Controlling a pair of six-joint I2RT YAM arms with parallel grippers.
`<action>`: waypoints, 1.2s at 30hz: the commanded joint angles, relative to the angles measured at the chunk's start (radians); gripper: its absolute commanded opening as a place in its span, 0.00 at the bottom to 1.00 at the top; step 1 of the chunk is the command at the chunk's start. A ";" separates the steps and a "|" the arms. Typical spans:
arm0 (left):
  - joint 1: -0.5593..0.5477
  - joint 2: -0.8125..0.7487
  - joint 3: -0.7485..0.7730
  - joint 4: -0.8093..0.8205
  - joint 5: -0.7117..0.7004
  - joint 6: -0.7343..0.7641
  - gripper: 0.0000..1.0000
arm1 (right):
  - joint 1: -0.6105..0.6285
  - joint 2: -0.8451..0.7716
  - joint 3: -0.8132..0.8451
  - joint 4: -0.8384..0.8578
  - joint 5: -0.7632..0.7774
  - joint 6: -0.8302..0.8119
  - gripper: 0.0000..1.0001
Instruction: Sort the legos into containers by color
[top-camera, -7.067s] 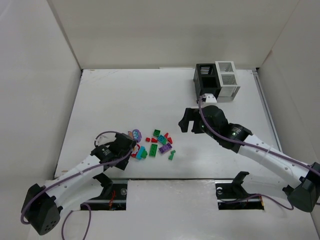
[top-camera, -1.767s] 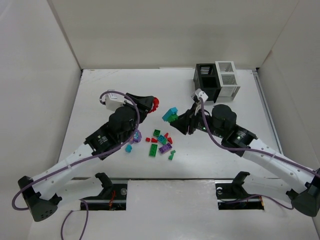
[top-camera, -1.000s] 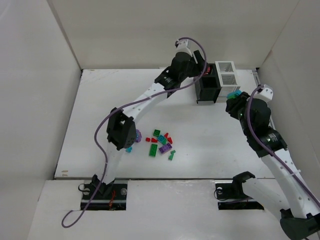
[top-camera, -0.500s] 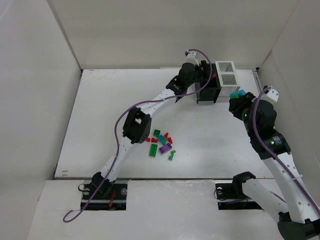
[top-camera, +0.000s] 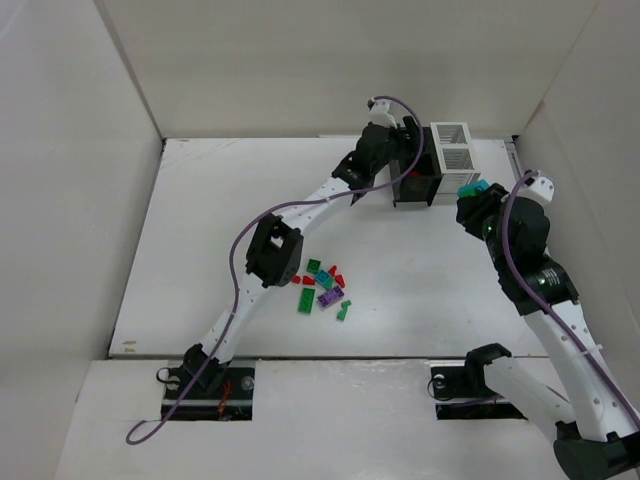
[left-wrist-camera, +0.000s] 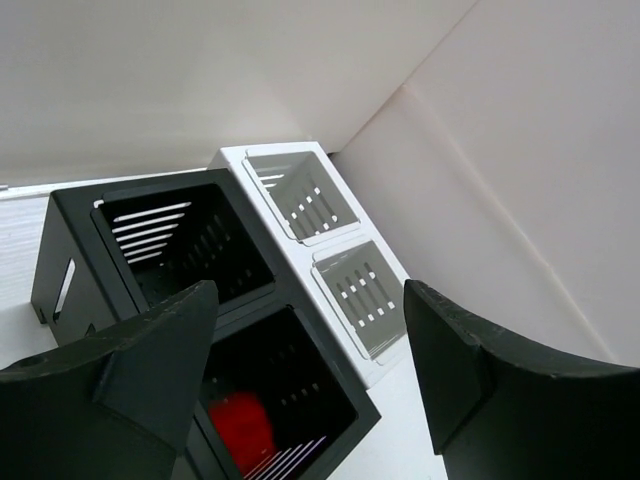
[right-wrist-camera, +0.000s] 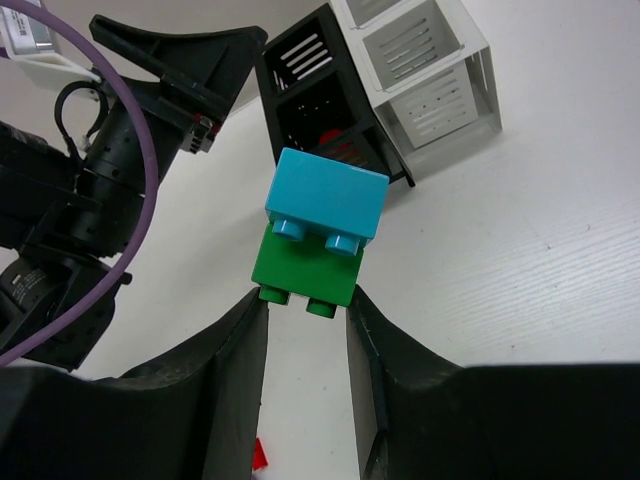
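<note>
The left arm (top-camera: 300, 200) reached across the counter (top-camera: 200, 220) to the containers, a black pair of bins (top-camera: 413, 175) joined to a white pair (top-camera: 452, 158) at the far right; its jaws hung over the black pair, spread wide and holding nothing. In the left wrist view the two dark fingers (left-wrist-camera: 130, 380) stood well apart at the bottom edge, with the black bins (left-wrist-camera: 85, 205) and the white bins (left-wrist-camera: 232, 160) beyond them. A red lego (left-wrist-camera: 243, 422) was dropping into the nearer black compartment, below the gap between the fingers and touching neither; the other three compartments showed only their slatted walls.

The right arm (top-camera: 530, 270) held its jaws just beside the near side of the white bins. They were closed on a green brick (right-wrist-camera: 305, 268), gripped at its two sides; a teal brick (right-wrist-camera: 327, 205) sat stuck on top of it, clear of the fingers. From above the pair showed as a small teal and green piece (top-camera: 468, 188) next to the white bins; whether it touched them, I could not tell. In the right wrist view the black bins (right-wrist-camera: 290, 75) and white bins (right-wrist-camera: 420, 70) lay beyond the held bricks, with a bit of red (right-wrist-camera: 335, 147) inside the black.

The remaining legos (top-camera: 322, 286), red, green, purple and teal, lay loosely scattered on the counter in front of the arms, well apart from both sets of jaws and from the containers.
</note>
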 joint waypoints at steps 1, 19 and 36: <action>0.004 -0.012 0.046 0.066 -0.009 0.005 0.72 | -0.008 -0.008 0.001 0.034 -0.006 -0.002 0.09; 0.227 -0.765 -0.885 0.308 0.672 -0.090 0.95 | -0.017 -0.008 -0.018 0.154 -0.481 -0.200 0.10; 0.218 -1.462 -1.571 0.308 0.881 0.105 0.99 | -0.008 0.145 -0.022 0.328 -1.534 -0.459 0.08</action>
